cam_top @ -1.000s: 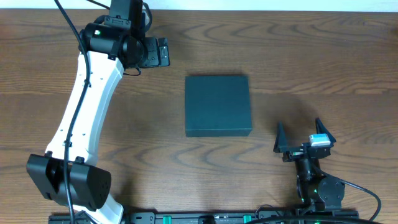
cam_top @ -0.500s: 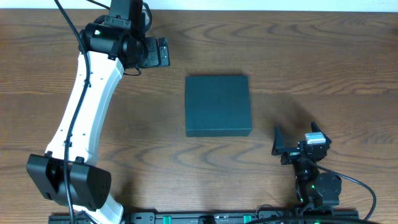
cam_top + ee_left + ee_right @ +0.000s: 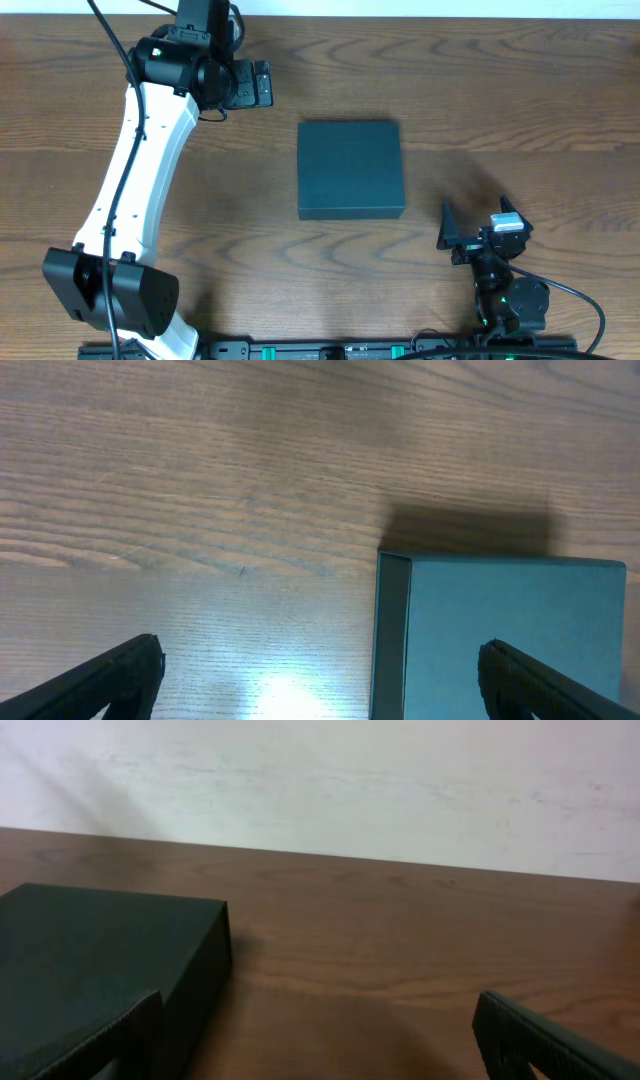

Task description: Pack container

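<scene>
Container (image 3: 350, 168) between left pincer (image 3: 262, 84) and right pincer (image 3: 476, 210), both gaping, neither touching it

Both arms out over the table, jaws wide apart

My left arm (image 3: 140, 170), white with black joints, runs from its base at the lower left of the overhead frame to the upper left. There the wrist bends and the left gripper (image 3: 268, 84) points toward the right of the frame. My right arm (image 3: 505, 295) sits folded low at the lower right, and the right gripper (image 3: 475, 212) points up the frame. In each wrist view the dark fingertips (image 3: 120, 670) sit at the bottom corners.
</scene>
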{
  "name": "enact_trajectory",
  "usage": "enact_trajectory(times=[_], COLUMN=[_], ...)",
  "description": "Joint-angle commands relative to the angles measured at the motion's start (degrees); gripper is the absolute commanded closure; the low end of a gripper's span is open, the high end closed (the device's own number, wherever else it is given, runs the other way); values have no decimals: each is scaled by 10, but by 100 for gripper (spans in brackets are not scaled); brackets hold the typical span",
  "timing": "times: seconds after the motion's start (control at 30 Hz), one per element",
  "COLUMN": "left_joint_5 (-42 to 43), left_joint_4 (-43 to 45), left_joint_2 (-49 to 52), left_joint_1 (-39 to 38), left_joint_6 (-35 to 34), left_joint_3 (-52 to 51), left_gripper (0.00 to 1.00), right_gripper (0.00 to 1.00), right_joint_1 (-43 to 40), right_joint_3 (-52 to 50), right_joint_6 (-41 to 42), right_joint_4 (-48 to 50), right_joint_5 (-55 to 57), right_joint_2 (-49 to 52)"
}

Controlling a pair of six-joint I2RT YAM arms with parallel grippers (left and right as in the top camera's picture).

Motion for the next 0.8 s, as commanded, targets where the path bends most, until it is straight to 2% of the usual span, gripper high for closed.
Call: enact_trajectory(times=[0.0,0.13,0.3,0.53,0.63,0.77], left_joint_5=[-5,-56,-122,-140,-140,-140], left_joint_4=[-3,42,192,376,414,421], left_joint_2=[2,-5,-53,-170,-227,-298], left_joint_1=[1,1,2,4,4,16], left_joint_6=[1,3,19,81,101,116], left_joint_3=[4,4,4,4,4,3], left_gripper=[1,1,1,1,2,2], right_gripper=[1,1,1,1,1,1], right_joint_1=[-5,-5,-5,-5,-5,-5], right_joint_3=[-1,-1,-1,-1,-1,-1], right_joint_6=[8,8,8,8,8,8], right_joint_4=[-3,-3,-3,-3,-3,-3], right_joint_5=[6,6,6,6,6,6], right_joint_2=[-3,-3,-3,-3,-3,-3])
